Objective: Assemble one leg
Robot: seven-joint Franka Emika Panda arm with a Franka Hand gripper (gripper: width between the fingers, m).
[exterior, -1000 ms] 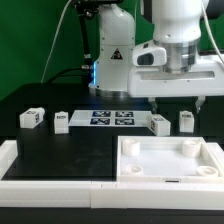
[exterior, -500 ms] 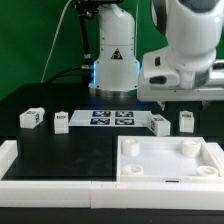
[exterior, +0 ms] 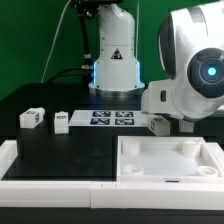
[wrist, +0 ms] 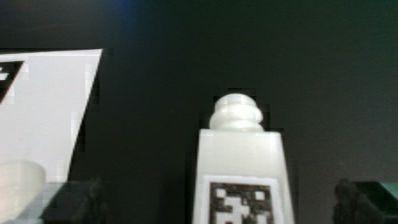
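The leg (wrist: pixel 240 165) lies on the desk (wrist: pixel 151 120) near the marker board (wrist: pixel 45 100), tag facing the wrist camera. The gripper (wrist: pixel 217 200) is wide, its fingers (wrist: pixel 71 200) flanking the leg with a gap either side. Within the last second the arm (exterior: pixel 195 80) has tilted and dropped over the exterior view's right. It now hides that spot, so a grasp looks imminent.

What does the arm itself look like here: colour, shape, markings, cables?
The arm is glossy white with rounded casings; one joint carries a round dark cap with a blue light at its centre. Its base bears a black triangle label. A thin cable hangs behind it. The fingertips are dark.
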